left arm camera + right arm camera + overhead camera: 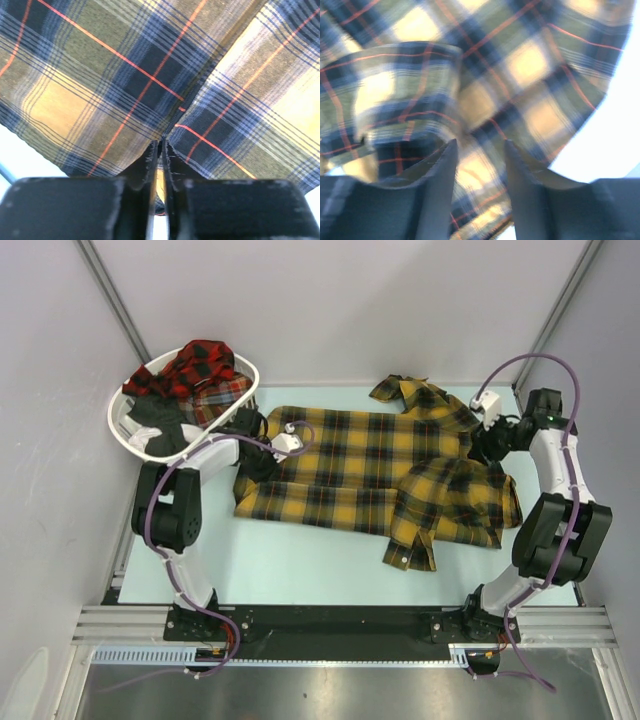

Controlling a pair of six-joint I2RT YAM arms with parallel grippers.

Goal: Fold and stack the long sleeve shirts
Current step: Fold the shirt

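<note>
While the top view takes in the whole table [300, 565], only the wrist cameras show how the claws stand. From above, the mustard-yellow shirt [360, 455] lies spread across the middle of the table, its hem to the left and its collar end to the right. One sleeve is bunched at the far edge and the other is folded over the body on the near right. The left gripper [260, 462] sits at the shirt's left edge and the right gripper [490, 445] at its right end, by the collar area, but from up there both are dark shapes whose jaws cannot be read.

The left wrist view settles it for the left gripper [161, 145]: its two fingers are pressed together on a pinched ridge of the mustard-yellow shirt [100, 75], which fans out from the pinch to both sides. The right wrist view is blurred, yet the right gripper [480, 145] clearly has its fingers parted, with rumpled folds of the shirt [520, 65] showing in the gap and beyond; whether they touch the cloth I cannot tell.

Only the top view shows the white basket [112, 410] at the far left, with the red-and-black plaid shirts [200, 365] heaped in it.
</note>
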